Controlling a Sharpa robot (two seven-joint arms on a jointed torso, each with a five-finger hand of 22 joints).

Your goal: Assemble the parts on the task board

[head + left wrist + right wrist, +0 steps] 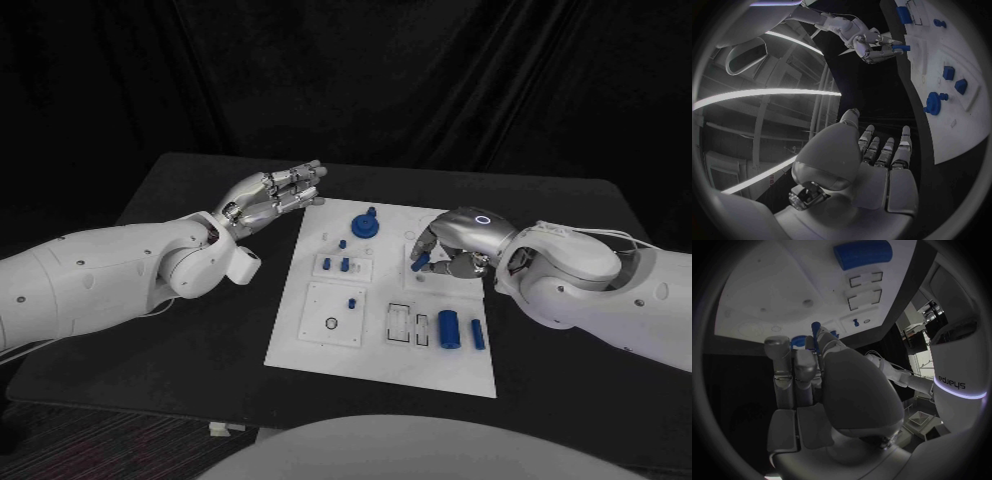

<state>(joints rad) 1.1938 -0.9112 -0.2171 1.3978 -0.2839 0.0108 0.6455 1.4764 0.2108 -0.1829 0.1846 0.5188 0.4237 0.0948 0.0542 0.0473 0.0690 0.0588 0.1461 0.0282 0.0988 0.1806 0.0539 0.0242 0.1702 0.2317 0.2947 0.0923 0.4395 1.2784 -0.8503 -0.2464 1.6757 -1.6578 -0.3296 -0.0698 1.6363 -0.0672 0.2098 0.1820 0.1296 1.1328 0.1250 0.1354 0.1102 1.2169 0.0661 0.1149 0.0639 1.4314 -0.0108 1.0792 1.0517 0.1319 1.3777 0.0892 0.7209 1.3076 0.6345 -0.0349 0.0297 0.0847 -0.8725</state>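
Observation:
The white task board (325, 345) lies in the middle of the black table. On it are a round blue knob (366, 225), four small blue pegs (336, 265), a blue cylinder (450, 328) and a thinner blue bar (477, 335). My right hand (459, 250) hovers over the board's far right part and pinches a small blue peg (421, 262) at its fingertips; the right wrist view shows that peg (816, 327) above the board (767, 285), and the left wrist view shows it (901, 48) too. My left hand (274, 197) is raised beside the board's far left corner, fingers stretched out, holding nothing.
Rectangular slots (408, 327) sit left of the blue cylinder, and a square plate with a ring (333, 315) lies on the board's left half. Bare black table (216, 330) runs along both sides of the board. A dark curtain hangs behind.

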